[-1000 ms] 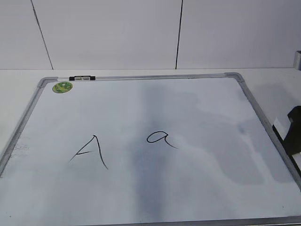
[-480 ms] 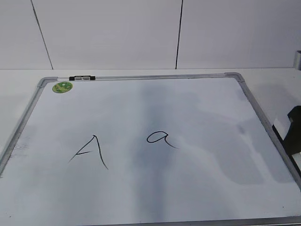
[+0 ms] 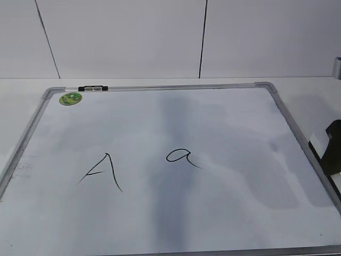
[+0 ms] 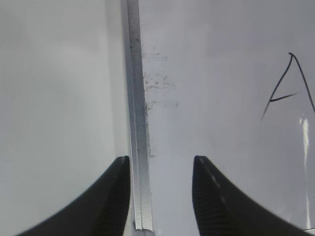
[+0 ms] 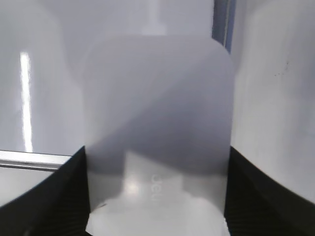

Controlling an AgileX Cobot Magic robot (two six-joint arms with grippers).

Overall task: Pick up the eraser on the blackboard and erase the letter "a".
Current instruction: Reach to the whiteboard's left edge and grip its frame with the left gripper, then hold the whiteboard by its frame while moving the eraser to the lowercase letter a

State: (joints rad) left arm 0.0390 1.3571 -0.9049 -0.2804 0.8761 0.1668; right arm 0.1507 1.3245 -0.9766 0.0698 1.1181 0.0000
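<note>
**Exterior view: eraser in hand at the board's right edge, lowercase letter untouched**

Exterior view shows a whiteboard in a grey metal frame, lying flat with the capital "A" (image 3: 102, 172) at left and the letter "a" (image 3: 181, 157) near centre, both intact. A marker (image 3: 92, 88) rests on the top frame beside a green sticker (image 3: 71, 98). At the right edge, the right gripper (image 3: 329, 154) is only partly in frame. Its wrist camera shows the right gripper (image 5: 156, 191) clamped on the eraser (image 5: 157, 123), which fills the space between both jaws. The left gripper (image 4: 161, 189) hovers over the left frame, jaws apart and empty. Erasing well probably means carrying the eraser left to the lowercase letter, pressing it flat, and stopping short of the capital. No containers appear.
</note>
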